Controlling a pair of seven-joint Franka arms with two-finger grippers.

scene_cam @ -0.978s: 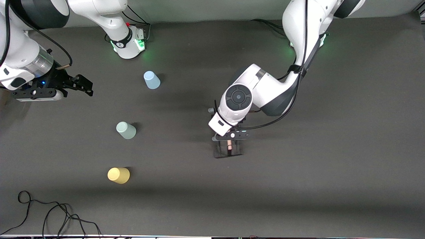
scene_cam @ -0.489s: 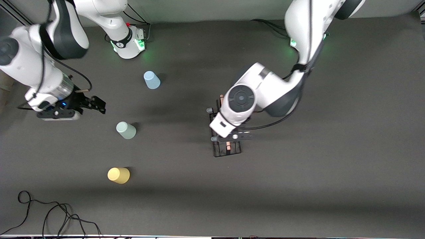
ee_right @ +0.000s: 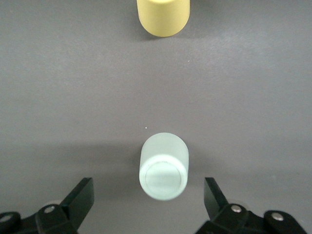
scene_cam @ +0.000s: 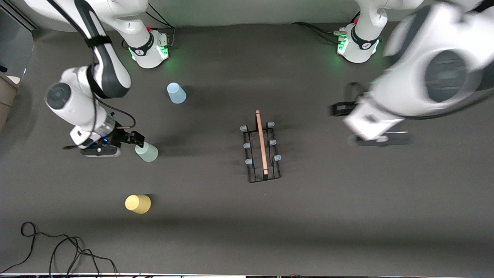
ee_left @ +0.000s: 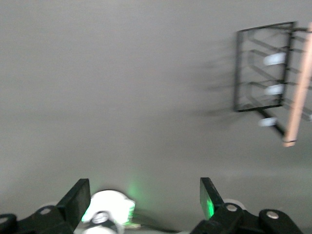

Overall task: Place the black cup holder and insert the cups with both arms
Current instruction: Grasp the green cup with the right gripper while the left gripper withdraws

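Black cup holder (scene_cam: 261, 146) stands free; right end effector (ee_right: 148, 202) open above green cup (ee_right: 163, 171); left end effector (ee_left: 145, 197) open.

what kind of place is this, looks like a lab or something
Probably a robotics lab bench: two white arms bolted to a dark grey cloth-covered table, a black wire cup rack with a wooden rod handle, and loose black cables at its edge.

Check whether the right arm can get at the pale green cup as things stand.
Probably yes: the right gripper is open, the pale green cup stands upside down below its fingers, and nothing stands beside it.
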